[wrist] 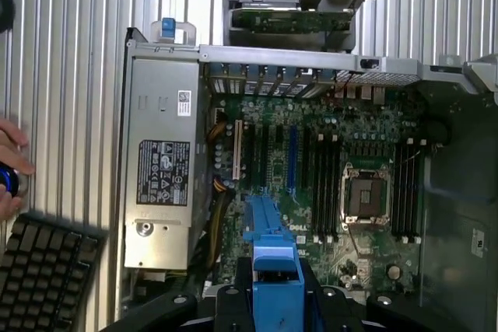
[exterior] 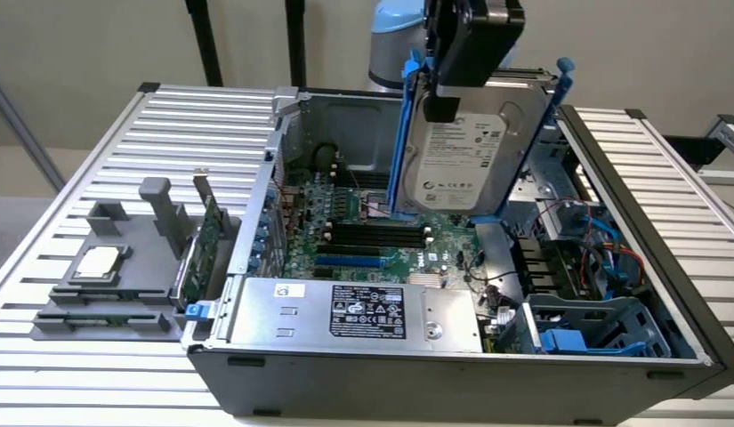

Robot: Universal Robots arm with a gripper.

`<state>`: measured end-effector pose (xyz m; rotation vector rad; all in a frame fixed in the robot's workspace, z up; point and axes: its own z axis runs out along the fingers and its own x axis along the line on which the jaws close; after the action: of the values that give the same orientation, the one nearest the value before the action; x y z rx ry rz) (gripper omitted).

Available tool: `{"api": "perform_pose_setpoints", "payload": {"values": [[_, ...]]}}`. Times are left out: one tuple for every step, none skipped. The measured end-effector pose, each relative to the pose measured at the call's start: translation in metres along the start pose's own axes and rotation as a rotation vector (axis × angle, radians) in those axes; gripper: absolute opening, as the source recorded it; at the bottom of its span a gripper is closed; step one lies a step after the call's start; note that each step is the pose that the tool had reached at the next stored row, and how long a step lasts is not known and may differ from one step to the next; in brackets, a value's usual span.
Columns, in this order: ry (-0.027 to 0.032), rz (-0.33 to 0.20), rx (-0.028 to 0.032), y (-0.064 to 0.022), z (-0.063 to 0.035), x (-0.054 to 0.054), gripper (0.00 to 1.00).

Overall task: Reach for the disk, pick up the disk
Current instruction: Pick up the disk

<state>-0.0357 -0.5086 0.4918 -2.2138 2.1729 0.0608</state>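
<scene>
The disk, a silver-grey hard drive with a white label in a blue carrier bracket, hangs upright above the open computer case. My gripper comes down from above and is shut on the disk's upper edge, and the drive touches nothing else. In the wrist view the blue carrier sticks out between my black gripper fingers, with the motherboard far below it.
A silver power supply box with a black label lies in the case's front. On the slatted table, at the exterior view's left, a grey holder carries a square CPU chip and a card. A person's hand and a keyboard lie beside the case.
</scene>
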Motion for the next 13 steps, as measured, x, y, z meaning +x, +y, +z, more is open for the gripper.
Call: {"api": "perform_pose_setpoints", "payload": {"values": [[-0.0001, 0.0, 0.0, -0.0035, -0.0001, 0.002, 0.33], [0.0, 0.0, 0.0, -0.0071, -0.0002, 0.004, 0.33], [0.0, 0.0, 0.0, -0.0109, -0.0004, 0.006, 0.33], [0.0, 0.0, 0.0, -0.0146, -0.0005, 0.008, 0.33], [0.0, 0.0, 0.0, -0.0183, -0.0006, 0.01, 0.33], [0.0, 0.0, 0.0, -0.0221, -0.0007, 0.012, 0.33], [-0.0001, 0.0, 0.0, -0.0259, -0.0007, 0.014, 0.33], [-0.0001, 0.0, 0.0, -0.0298, -0.0009, 0.016, 0.33], [0.0, 0.0, 0.0, -0.0338, -0.001, 0.018, 0.33], [0.0, 0.0, 0.0, -0.0377, -0.0011, 0.02, 0.33], [0.0, 0.0, 0.0, -0.0415, -0.0012, 0.022, 0.33], [0.0, 0.0, 0.0, -0.0451, -0.0013, 0.024, 0.33], [0.0, 0.0, 0.0, -0.0491, -0.0014, 0.026, 0.33]]}}
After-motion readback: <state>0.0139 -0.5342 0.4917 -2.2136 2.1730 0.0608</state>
